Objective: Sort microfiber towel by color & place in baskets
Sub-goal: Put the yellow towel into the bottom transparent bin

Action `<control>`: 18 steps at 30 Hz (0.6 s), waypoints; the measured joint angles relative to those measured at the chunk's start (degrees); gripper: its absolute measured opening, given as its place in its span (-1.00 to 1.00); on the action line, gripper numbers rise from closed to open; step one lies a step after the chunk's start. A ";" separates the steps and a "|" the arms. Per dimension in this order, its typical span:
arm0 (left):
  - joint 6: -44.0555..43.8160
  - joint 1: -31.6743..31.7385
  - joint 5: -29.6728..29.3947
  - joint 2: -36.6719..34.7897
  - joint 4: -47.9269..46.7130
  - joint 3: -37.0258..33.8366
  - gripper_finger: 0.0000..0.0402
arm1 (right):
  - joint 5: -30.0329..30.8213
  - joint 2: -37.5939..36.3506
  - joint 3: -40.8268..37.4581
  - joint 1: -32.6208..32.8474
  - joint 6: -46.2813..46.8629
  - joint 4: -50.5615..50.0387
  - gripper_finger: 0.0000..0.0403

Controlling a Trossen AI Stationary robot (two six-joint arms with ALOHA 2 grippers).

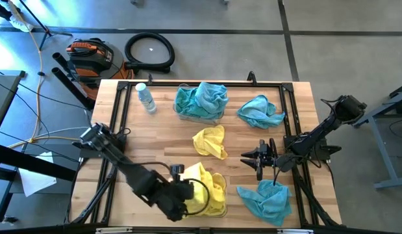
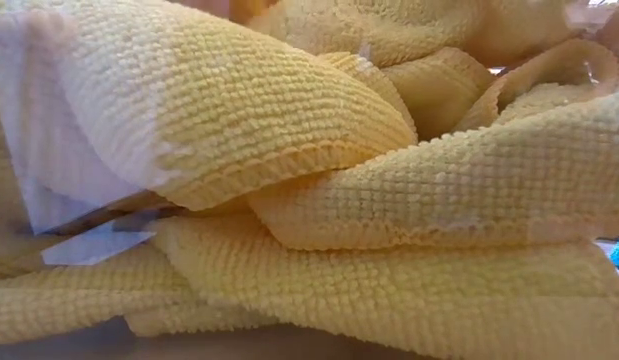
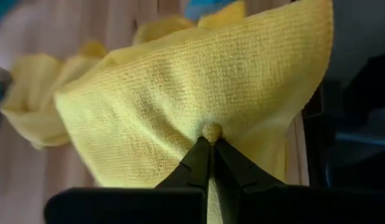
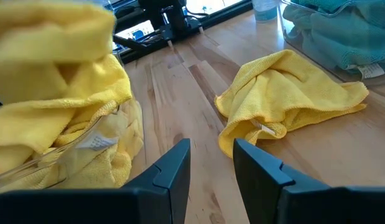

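My left gripper is shut on a yellow towel above the near clear basket, which holds more yellow towels; these fill the low view. My right gripper is open just above the table and points at a loose yellow towel lying crumpled mid-table. The far basket holds teal towels. Two more teal towels lie loose on the wood, one far right and one near right. My left gripper pinches a small bunched tuft of the yellow towel between its two fingertips. The cloth spreads out wide beyond the fingers. It is over the yellow pile in the near basket; whether it hangs clear of that pile I cannot tell.
A small clear water bottle stands at the far left of the table. A black metal frame runs along the table's edges. Bare wood lies between the near basket and the loose yellow towel.
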 joint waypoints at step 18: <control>1.26 6.71 15.58 19.70 6.33 0.11 -1.00 | 0.00 0.00 0.00 0.01 1.42 0.00 -0.42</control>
